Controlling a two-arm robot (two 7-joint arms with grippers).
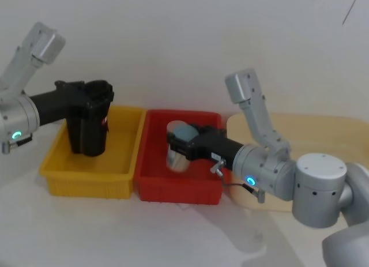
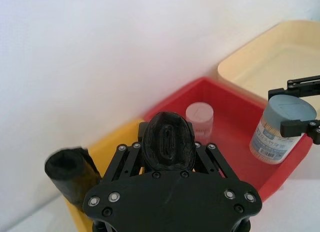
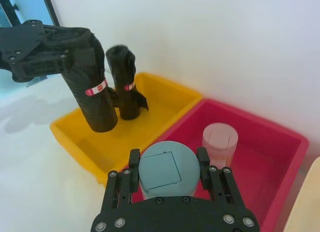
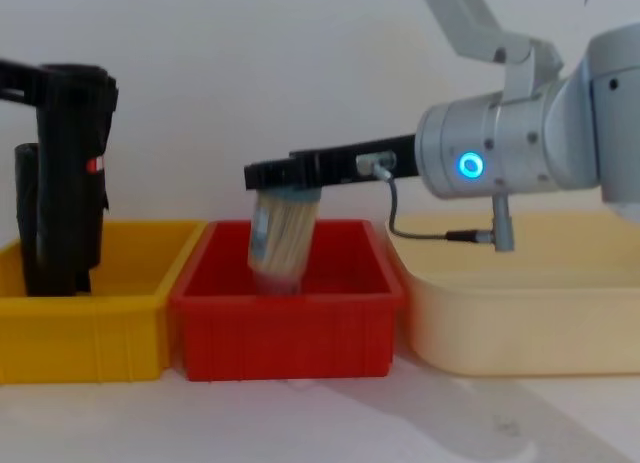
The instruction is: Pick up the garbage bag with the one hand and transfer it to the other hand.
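The garbage bag (image 1: 95, 128) is a glossy black roll with a red-and-white label. It hangs upright over the yellow bin (image 1: 86, 177), with my left gripper (image 1: 95, 97) shut on its upper end. In the left wrist view the garbage bag's top (image 2: 169, 142) sits between the fingers. From the chest, the garbage bag (image 4: 72, 173) stands at the far left. My right gripper (image 1: 179, 141) is over the red bin (image 1: 179, 192), shut on a blue-lidded jar (image 1: 180, 156). That blue-lidded jar (image 3: 162, 172) shows close in the right wrist view.
A second black roll (image 3: 125, 84) stands in the yellow bin just behind the held one. A pink-lidded jar (image 3: 220, 142) sits in the red bin. A beige tray (image 4: 520, 323) lies to the right of the red bin.
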